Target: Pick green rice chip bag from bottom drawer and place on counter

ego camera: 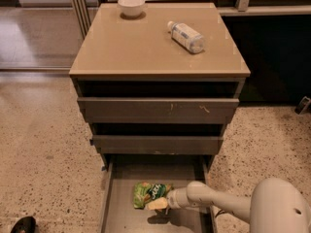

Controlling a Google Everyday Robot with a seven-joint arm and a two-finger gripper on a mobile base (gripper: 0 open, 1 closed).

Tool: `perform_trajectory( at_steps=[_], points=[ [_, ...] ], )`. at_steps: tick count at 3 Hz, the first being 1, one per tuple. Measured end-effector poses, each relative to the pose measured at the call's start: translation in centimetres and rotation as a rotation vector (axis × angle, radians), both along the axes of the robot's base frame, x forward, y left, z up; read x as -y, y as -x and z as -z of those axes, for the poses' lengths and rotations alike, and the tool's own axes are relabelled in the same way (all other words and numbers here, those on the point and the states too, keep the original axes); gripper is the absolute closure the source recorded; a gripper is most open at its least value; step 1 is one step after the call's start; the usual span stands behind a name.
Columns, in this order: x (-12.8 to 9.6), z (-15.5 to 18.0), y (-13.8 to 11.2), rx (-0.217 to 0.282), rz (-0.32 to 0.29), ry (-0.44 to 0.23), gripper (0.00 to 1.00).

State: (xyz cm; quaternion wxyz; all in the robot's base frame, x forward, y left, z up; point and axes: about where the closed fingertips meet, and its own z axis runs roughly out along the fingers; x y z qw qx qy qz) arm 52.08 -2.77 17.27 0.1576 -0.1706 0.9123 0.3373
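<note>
Bottle (187,37), bowl (131,6) on counter (141,50); end effector (158,205) by bag (147,193), bottom drawer (121,216).

The counter (146,50) holds a white bowl (131,6) and a toppled bottle (186,36); the pincer (158,204) hovers inside the bottom drawer (146,174).

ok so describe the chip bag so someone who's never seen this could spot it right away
Find the tan-topped cabinet; its bottom drawer is pulled out at floor level. The green rice chip bag lies on the drawer's grey floor, the gripper at its near right edge. It is the only green thing there.
</note>
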Motion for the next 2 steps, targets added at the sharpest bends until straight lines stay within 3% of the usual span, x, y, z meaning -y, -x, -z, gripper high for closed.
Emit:
perform_trajectory(
  at_steps=[1, 2],
  points=[
    [-1.59, 0.52, -0.44, -0.010, -0.028, 0.008, 0.00],
    [-1.77, 0.53, -0.44, -0.010, -0.031, 0.008, 0.19]
  ],
)
